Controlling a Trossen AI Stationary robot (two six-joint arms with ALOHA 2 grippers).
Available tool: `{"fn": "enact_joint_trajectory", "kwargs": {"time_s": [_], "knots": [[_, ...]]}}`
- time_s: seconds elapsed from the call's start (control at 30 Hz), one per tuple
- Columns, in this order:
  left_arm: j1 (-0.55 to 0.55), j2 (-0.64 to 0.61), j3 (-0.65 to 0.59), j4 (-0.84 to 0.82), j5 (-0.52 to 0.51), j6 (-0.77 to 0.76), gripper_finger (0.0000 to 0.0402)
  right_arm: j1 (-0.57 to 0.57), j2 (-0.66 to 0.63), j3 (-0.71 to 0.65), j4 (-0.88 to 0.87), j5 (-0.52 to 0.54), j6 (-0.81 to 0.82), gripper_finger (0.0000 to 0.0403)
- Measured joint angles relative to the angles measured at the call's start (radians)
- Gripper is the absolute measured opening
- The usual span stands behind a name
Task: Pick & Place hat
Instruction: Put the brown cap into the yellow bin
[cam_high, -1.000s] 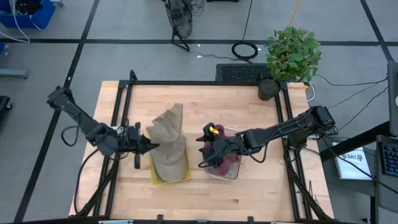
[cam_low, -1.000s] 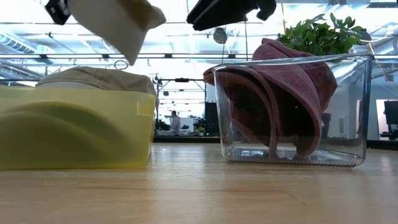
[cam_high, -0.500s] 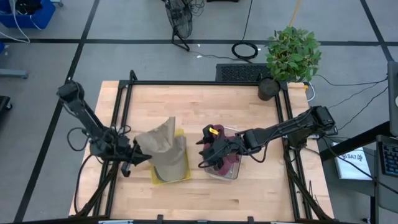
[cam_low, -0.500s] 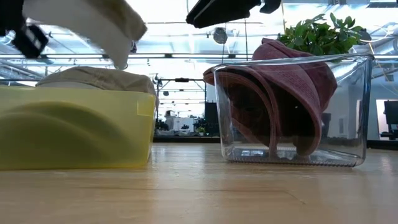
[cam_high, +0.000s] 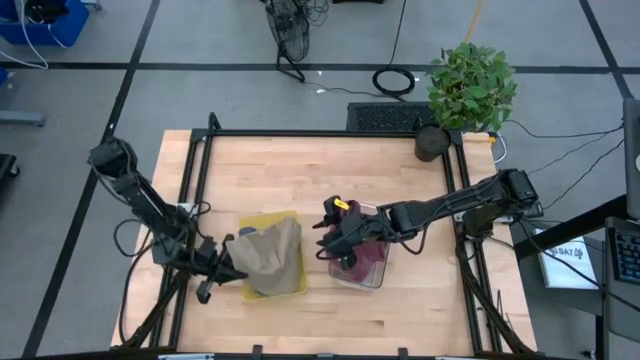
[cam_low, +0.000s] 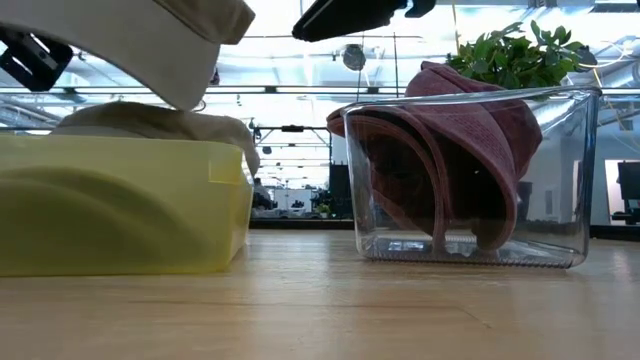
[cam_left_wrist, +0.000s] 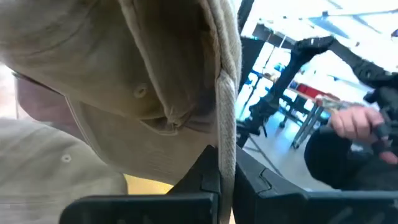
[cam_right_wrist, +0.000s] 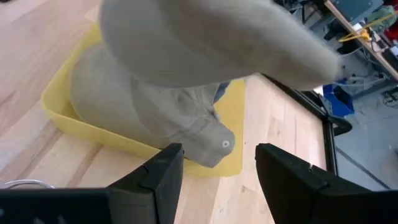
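The left gripper (cam_high: 226, 270) is clamped on a tan cap's (cam_high: 262, 255) brim, holding it above the yellow bin (cam_low: 120, 205) — not yet placed. The right gripper (cam_high: 333, 238), fingers apart, hovers over the clear bin (cam_low: 470, 180) — a maroon hat (cam_low: 440, 165) already sits inside.

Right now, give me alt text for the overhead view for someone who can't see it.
The left gripper holds a tan hat over a yellow bin on a wooden table. The right gripper hovers open above a clear bin of maroon hats.

A beige cap (cam_high: 262, 252) hangs tilted above the yellow tray (cam_high: 288, 221), its brim pinched in the left end effector (cam_high: 228, 272). A second beige hat (cam_low: 150, 120) lies inside that tray. A maroon hat (cam_low: 450, 150) stands folded upright in the clear bin (cam_low: 575, 180).
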Motion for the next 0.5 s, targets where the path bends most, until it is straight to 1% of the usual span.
{"fn": "enact_joint_trajectory", "kwargs": {"time_s": [0.13, 0.23, 0.4, 0.5], "knots": [[0.000, 0.063, 0.019, 0.005, 0.002, 0.000, 0.0012, -0.007, 0.000, 0.000, 0.000, 0.000, 0.015, 0.0184], [0.007, 0.118, 0.019, 0.079, 0.004, 0.010, 0.0012, -0.007, 0.000, 0.000, 0.000, 0.000, 0.017, 0.0183], [0.039, 0.222, 0.018, 0.208, 0.069, 0.034, 0.0012, -0.007, 0.000, 0.000, 0.000, -0.001, 0.017, 0.0183], [0.052, 0.266, 0.018, 0.232, 0.074, 0.024, 0.0012, -0.007, 0.000, 0.000, 0.000, -0.001, 0.024, 0.0183]]}}
